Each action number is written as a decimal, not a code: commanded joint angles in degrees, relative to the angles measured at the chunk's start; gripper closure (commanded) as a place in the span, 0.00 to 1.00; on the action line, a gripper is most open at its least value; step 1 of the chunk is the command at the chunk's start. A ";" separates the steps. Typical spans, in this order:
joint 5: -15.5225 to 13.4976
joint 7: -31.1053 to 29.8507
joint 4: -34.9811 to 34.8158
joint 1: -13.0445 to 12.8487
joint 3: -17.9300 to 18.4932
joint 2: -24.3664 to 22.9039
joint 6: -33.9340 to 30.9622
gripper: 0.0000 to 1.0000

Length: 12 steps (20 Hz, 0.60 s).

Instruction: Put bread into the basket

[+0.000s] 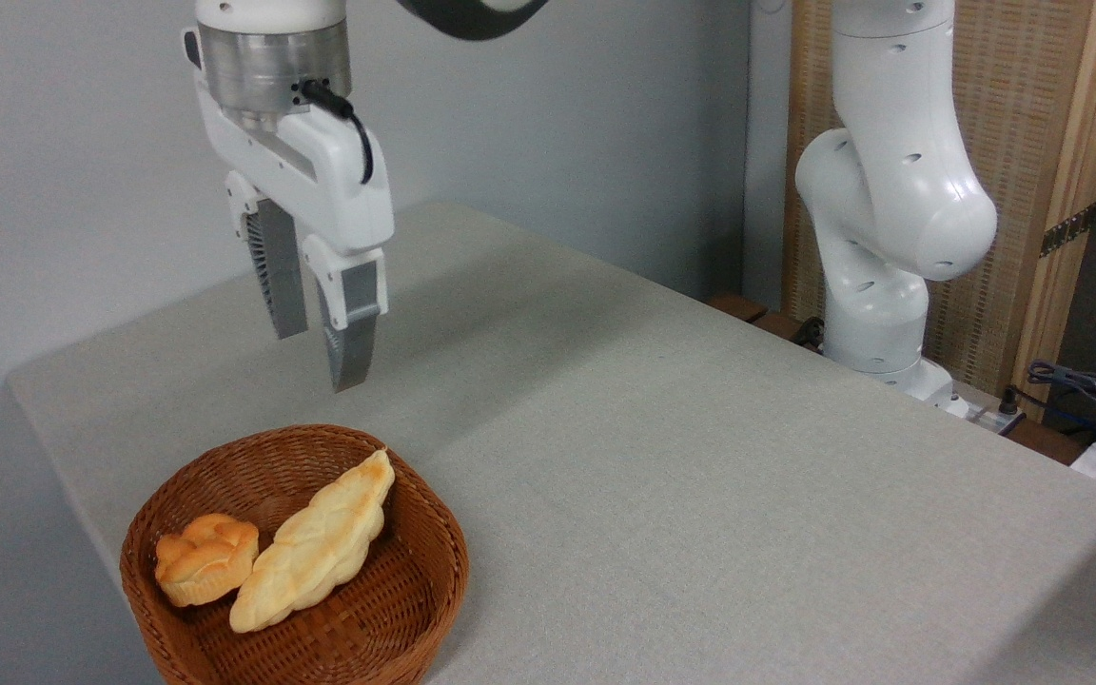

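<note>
Right up front is the basket, round brown wicker near the table's left corner, and the bread is already sitting in it on the left side, tucked against the wall. Next to it, touching or very nearly, a long pale braided loaf lies diagonally across the middle, its tip poking up toward the far rim. So as far as I can judge the placing part is done, the bun's in and sitting flat. Gripper hangs in the air above the far edge of the basket, well clear of both pieces, fingers pointing down with a wide gap between them and nothing held. Rest of the grey table has nothing on it that I can see, with the arm's white base off at the far right. If anything's left to do, my guess is it's just pulling the arm up and away without clipping the rim or nudging the loaf. Nothing needs grabbing at this point imo.
</note>
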 commanded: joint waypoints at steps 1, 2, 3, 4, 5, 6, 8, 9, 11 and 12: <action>3.07 -1.16 0.29 0.07 0.51 -1.64 -3.81 0.00; 3.07 -1.24 0.20 0.25 0.42 -2.34 -4.51 0.00; 3.07 -1.24 0.11 0.34 0.25 -2.78 -4.60 0.00; 3.07 -1.59 -0.50 0.42 -0.01 -3.74 -4.95 0.00; 3.07 -2.38 -0.85 0.43 -0.02 -4.36 -5.04 0.00; 3.07 -3.26 -1.38 0.51 -0.02 -4.98 -5.04 0.00; 3.07 -3.53 -3.04 1.73 -0.37 -6.56 -5.04 0.00; 3.07 -3.44 -3.57 2.44 -0.89 -6.91 -5.04 0.00; 3.07 -3.27 -4.63 5.51 -4.22 -7.53 -4.96 0.00; 3.16 -3.27 -5.15 7.44 -6.50 -7.79 -5.04 0.00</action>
